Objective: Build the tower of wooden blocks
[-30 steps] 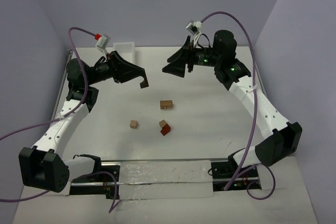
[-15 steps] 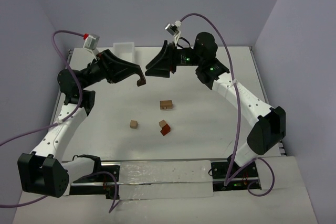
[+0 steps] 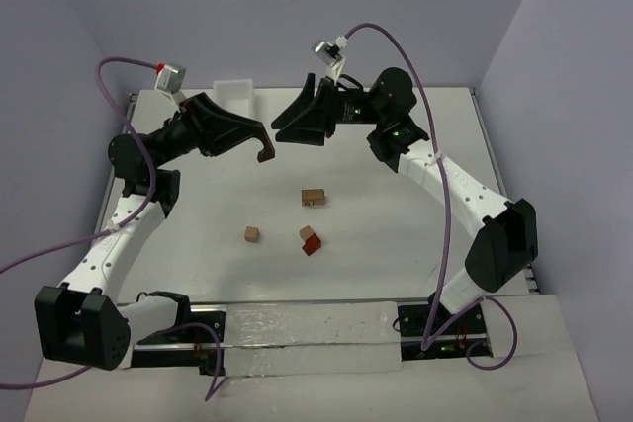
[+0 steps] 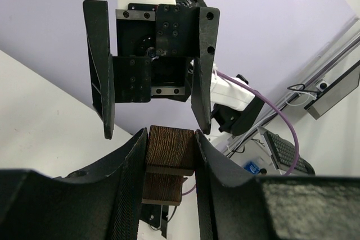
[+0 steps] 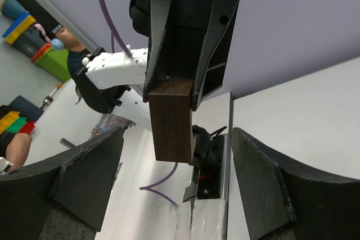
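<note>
Right, the left fingers are clenched on a dark brown block, held in the air close before the right fingers, which are spread wide and gripping nothing. No tower stands: a tan block, a reddish block and a brown block lie apart on the tabletop.

Left end effector and right end effector hang nose to nose over the far tabletop, a dark block between them. Below, tan block, red block and third block lie apart, lanes open between.
</note>
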Robot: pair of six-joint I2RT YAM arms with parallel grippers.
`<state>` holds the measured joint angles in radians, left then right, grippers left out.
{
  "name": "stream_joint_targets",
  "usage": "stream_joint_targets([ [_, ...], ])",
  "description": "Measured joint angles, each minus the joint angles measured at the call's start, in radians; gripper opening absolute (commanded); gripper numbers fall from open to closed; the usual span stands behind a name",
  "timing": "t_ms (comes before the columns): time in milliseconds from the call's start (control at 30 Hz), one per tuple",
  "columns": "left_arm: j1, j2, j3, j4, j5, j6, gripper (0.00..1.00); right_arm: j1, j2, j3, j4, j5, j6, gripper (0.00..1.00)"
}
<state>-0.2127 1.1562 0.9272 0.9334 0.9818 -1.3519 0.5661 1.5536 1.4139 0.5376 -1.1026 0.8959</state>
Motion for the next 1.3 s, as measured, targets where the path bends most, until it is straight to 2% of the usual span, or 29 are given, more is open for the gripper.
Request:
stream_joint_targets([
  [233,0.001,0.024,-0.020,0.063,-0.013,-0.073,0.00,0.024,0.014,0.000,-0.001,0.020,-0.005,0.80],
  [400,0.003,0.024,-0.023,0.066,-0.019,-0.077,0.00,0.053,0.026,0.000,-0.023,0.027,-0.027,0.75],
  [533,0.006,0.024,-0.023,0.066,-0.026,-0.077,0.00,0.067,0.028,0.000,-0.056,0.037,-0.055,0.65],
  [933,0.020,0.025,-0.024,0.052,-0.032,-0.056,0.02,0.071,0.028,0.001,-0.083,0.057,-0.095,0.25],
  [1000,0.022,0.025,-0.024,0.047,-0.031,-0.050,0.29,0.070,0.028,0.001,-0.087,0.059,-0.100,0.17],
  [1033,0.023,0.025,-0.024,0.042,-0.030,-0.045,0.66,0.069,0.028,0.001,-0.090,0.060,-0.104,0.14],
  [1067,0.024,0.024,-0.024,0.031,-0.027,-0.035,0.79,0.067,0.028,0.002,-0.101,0.062,-0.116,0.13],
  [1100,0.027,0.022,-0.024,0.012,-0.019,-0.014,0.81,0.065,0.027,0.004,-0.122,0.062,-0.139,0.12],
  [1133,0.029,0.017,-0.024,-0.017,-0.012,0.006,0.93,0.060,0.027,0.008,-0.161,0.063,-0.165,0.10],
  [1167,0.032,0.011,-0.024,-0.048,-0.003,0.028,0.99,0.054,0.027,0.011,-0.193,0.065,-0.186,0.09],
  [1300,0.068,-0.010,0.043,-0.340,0.048,0.257,0.99,0.023,0.021,0.048,-0.435,0.085,-0.410,0.07],
])
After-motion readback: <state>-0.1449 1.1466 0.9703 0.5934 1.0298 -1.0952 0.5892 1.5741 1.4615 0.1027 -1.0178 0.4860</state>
